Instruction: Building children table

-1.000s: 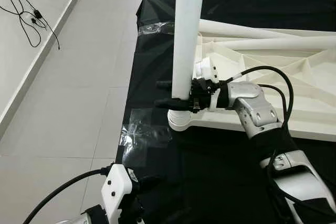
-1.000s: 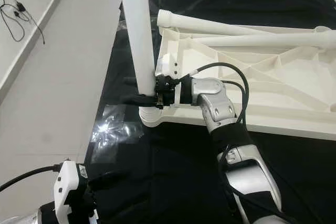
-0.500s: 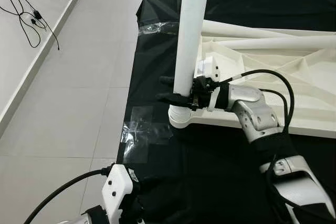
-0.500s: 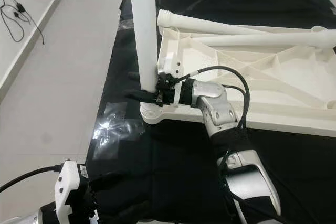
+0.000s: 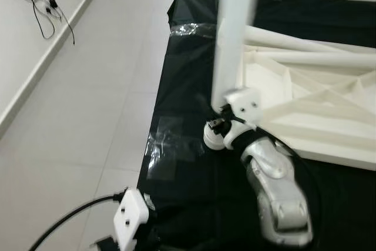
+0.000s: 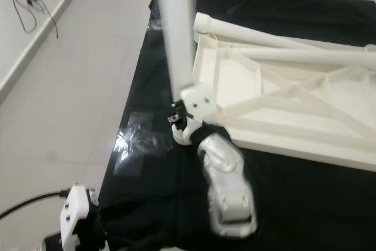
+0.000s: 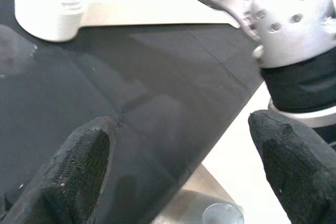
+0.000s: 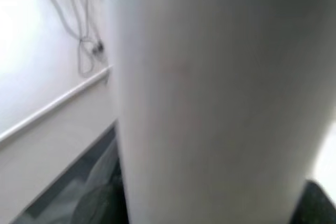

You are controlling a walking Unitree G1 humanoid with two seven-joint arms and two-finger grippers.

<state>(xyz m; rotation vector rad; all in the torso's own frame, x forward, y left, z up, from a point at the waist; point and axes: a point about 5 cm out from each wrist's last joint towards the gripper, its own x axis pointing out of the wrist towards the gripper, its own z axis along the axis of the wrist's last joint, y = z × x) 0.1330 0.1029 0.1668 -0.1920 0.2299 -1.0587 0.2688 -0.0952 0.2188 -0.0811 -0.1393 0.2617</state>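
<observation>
left tool (image 7: 178,171): low at the near edge of the table, fingers spread wide, holding nothing; coarse black textured pads.
black cloth (image 5: 194,198): matte, covers the table (image 6: 147,227); a clear crinkled tape patch (image 5: 167,148) sits near its left edge.
right arm (image 5: 276,186): silver jointed shell with black cuff, reaches forward to the base of the upright leg, blurred.
right tool (image 5: 220,126): right at the foot of the upright leg, close against it; whether the fingers clamp the leg I cannot tell, they are hidden behind the white wrist housing.
upright leg (image 5: 232,39): smooth white plastic tube, standing vertical in the near-left corner socket (image 5: 214,136), ribbed thread visible at the collar.
tabletop (image 6: 294,98): white moulded plastic, lying underside up on the cloth, ribbed with diagonal braces.
spare legs (image 6: 282,42): two more white tubes lying across the far side of the tabletop, one threaded end showing.
progress: judged early; one leg seated or being screwed in, at least two still loose, then flipping upright remains.
floor (image 5: 76,86): pale glossy tiles, cables (image 5: 47,7) by the wall.
</observation>
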